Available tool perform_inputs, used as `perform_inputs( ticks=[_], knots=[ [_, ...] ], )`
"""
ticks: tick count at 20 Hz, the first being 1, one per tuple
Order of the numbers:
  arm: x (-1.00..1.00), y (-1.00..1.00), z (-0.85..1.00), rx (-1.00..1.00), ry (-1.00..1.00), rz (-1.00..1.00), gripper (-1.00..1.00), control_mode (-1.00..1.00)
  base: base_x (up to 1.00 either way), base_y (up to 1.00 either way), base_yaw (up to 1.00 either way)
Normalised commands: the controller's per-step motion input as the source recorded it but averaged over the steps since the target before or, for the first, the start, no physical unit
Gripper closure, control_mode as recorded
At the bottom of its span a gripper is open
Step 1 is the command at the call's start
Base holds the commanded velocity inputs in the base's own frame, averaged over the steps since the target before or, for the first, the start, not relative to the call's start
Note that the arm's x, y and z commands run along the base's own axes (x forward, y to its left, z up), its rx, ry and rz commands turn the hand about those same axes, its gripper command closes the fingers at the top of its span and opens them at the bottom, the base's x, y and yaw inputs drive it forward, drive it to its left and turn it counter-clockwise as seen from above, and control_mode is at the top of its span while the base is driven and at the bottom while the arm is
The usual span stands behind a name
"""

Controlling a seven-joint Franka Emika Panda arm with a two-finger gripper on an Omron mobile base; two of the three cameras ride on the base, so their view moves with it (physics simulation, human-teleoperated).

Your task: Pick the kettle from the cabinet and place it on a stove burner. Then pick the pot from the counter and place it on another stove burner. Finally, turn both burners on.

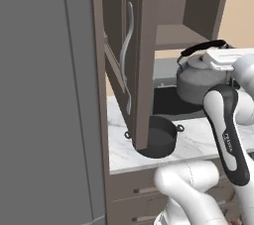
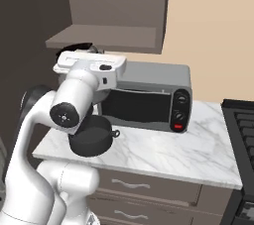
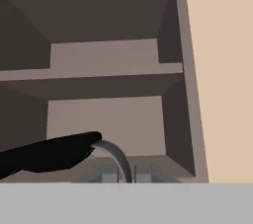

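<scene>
Had the gripper (image 3: 122,172) clamped shut on the arched black handle of the kettle (image 1: 198,78), so the body hung below the hand, out in front of the open cabinet (image 1: 144,35) and above the toaster oven (image 2: 149,95). Looked lifted clear of the shelf, probably to carry over without scraping. Left the pot (image 1: 159,137) sitting on the counter (image 2: 163,154), just by the open cabinet door's lower edge, so nothing to swing low there. Spotted the burners (image 2: 243,120) off at the right edge past the oven; plenty of bare marble between, though the oven top looked like the thing to clear.
</scene>
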Motion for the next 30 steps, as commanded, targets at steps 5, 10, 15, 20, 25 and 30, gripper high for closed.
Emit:
perform_inputs(
  ticks=[5, 10, 15, 20, 25, 30],
  knots=[
    [0.0, 0.0, 0.0, 0.0, 0.0, 0.0, 1.0, 1.0, -0.51, -0.24, 0.0],
    [0.0, 0.0, 0.0, 0.0, 0.0, 0.0, 1.0, 1.0, -0.38, -0.32, 0.0],
    [0.0, 0.0, 0.0, 0.0, 0.0, 0.0, 1.0, 1.0, -0.19, -0.5, 0.0],
    [0.0, 0.0, 0.0, 0.0, 0.0, 0.0, 1.0, 1.0, -0.13, -0.61, 0.0],
    [0.0, 0.0, 0.0, 0.0, 0.0, 0.0, 1.0, 1.0, -0.16, -0.62, 0.0],
    [0.0, 0.0, 0.0, 0.0, 0.0, 0.0, 1.0, 1.0, -0.15, -0.62, 0.0]
  ],
)
